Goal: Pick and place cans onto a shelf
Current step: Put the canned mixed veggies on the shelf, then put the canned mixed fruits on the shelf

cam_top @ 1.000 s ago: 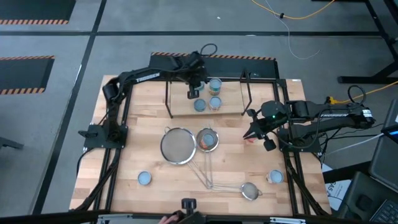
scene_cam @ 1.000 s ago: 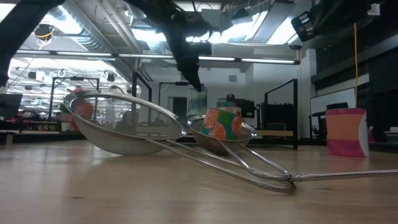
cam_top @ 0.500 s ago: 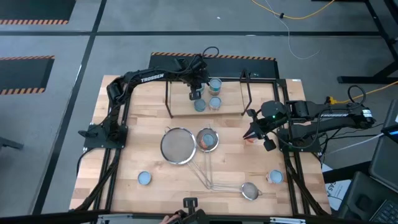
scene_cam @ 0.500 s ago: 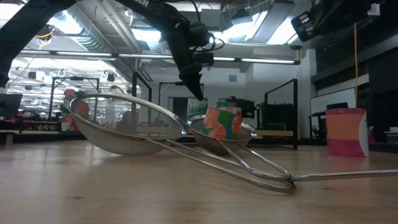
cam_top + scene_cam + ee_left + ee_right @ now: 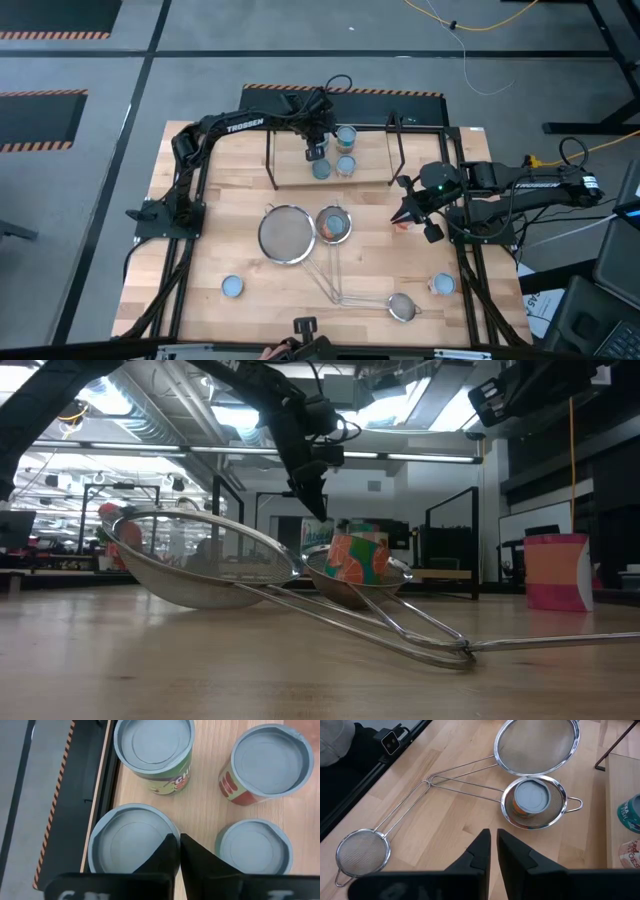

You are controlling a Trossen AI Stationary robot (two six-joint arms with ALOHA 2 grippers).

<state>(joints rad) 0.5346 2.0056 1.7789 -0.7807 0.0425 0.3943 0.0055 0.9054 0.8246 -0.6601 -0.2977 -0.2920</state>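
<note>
My left gripper (image 5: 314, 150) reaches over the shelf (image 5: 375, 176) at the table's far side and is shut on a can (image 5: 125, 840). Three more cans stand on the shelf's wooden board beside it: a green one (image 5: 152, 745), a red one (image 5: 270, 762) and one seen only from above (image 5: 255, 845). In the low view the held can (image 5: 318, 532) shows below the fingers, its bottom hidden behind a strainer. My right gripper (image 5: 405, 222) hovers shut over the table's right part, with nothing between its fingers (image 5: 492, 845). My left gripper has the can by its top rim (image 5: 175, 826), on the side toward the neighbouring cans. One finger stands inside the rim and one outside, slanting down from above. The can stays upright. Whether its bottom rests on the board is hidden.
A large strainer (image 5: 285, 235), a middle one holding an orange can (image 5: 333, 225) and a small one (image 5: 401, 307) lie mid-table with crossed handles. Loose cans stand near left (image 5: 232, 287), near right (image 5: 443, 285) and under the right gripper (image 5: 400, 225).
My left gripper has sunk a little toward the shelf's board with the can still upright below it, then kept still for the last half second.
</note>
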